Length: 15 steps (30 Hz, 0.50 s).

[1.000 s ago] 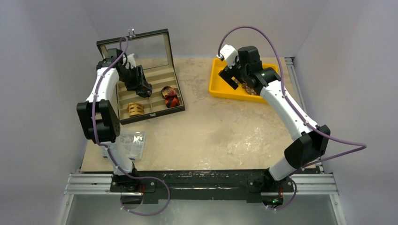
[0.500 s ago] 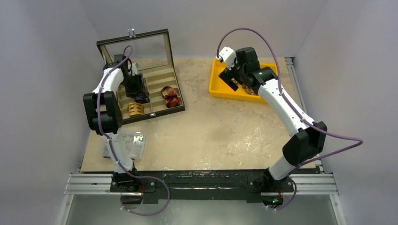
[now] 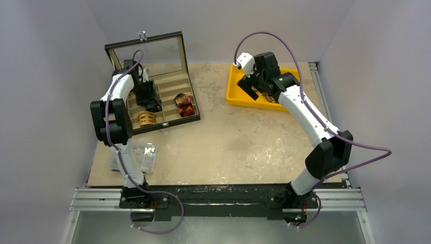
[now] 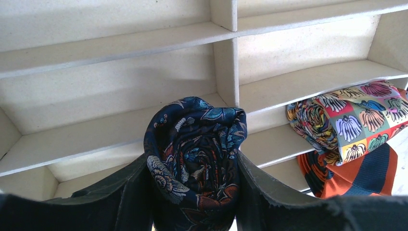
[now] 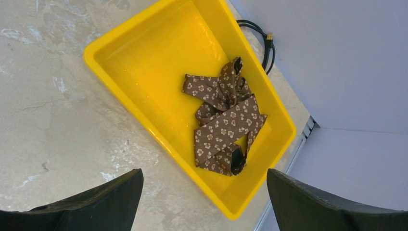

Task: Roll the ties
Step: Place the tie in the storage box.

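Observation:
A rolled dark navy floral tie [image 4: 195,144] sits between the fingers of my left gripper [image 4: 192,166], which is shut on it just above the cream compartments of the open box [image 3: 165,123]. In the top view my left gripper [image 3: 151,100] hangs over the box's middle rows. A tan coil [image 3: 147,118] and a red-orange coil [image 3: 184,104] lie in the front row. A brown dotted tie [image 5: 223,125] lies crumpled and unrolled in the yellow tray [image 5: 144,57]. My right gripper [image 5: 204,175] hovers open above the tray's near edge, holding nothing.
The box's glass lid [image 3: 150,51] stands upright at the back left. A clear plastic packet [image 3: 140,155] lies near the left arm's base. A thin black cable loop [image 5: 262,41] lies behind the tray by the wall.
My left arm has folded in and carried the navy coil down and toward the front over the box's compartments. The right arm has shifted only slightly above the tray.

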Motion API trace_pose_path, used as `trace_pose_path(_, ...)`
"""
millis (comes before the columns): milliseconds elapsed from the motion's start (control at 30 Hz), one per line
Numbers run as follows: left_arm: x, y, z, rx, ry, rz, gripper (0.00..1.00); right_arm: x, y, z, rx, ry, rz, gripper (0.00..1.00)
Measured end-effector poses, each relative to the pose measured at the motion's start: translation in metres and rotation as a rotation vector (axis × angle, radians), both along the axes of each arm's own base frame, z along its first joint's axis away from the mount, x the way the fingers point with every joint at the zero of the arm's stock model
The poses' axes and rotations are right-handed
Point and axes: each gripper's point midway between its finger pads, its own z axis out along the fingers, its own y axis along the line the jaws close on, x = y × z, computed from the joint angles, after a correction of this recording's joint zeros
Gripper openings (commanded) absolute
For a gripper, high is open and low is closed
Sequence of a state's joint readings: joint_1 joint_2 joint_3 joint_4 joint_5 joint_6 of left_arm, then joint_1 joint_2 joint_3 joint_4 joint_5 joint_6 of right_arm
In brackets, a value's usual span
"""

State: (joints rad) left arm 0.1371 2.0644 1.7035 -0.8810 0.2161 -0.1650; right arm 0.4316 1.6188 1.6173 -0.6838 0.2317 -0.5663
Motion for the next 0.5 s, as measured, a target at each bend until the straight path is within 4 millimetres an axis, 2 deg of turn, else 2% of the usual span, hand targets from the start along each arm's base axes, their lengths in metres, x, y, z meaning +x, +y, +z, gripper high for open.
trace_pose_path(167, -0.005, 0.002, -0.002, 0.015, 0.008, 0.005, 0.00, 0.000, -0.002, 0.001, -0.011, -0.004, -0.009, 0.98)
trace_pose_path(500, -0.016, 0.021, -0.011, 0.119, 0.056, 0.052, 0.00, 0.001, -0.003, 0.001, -0.014, -0.005, -0.012, 0.98)
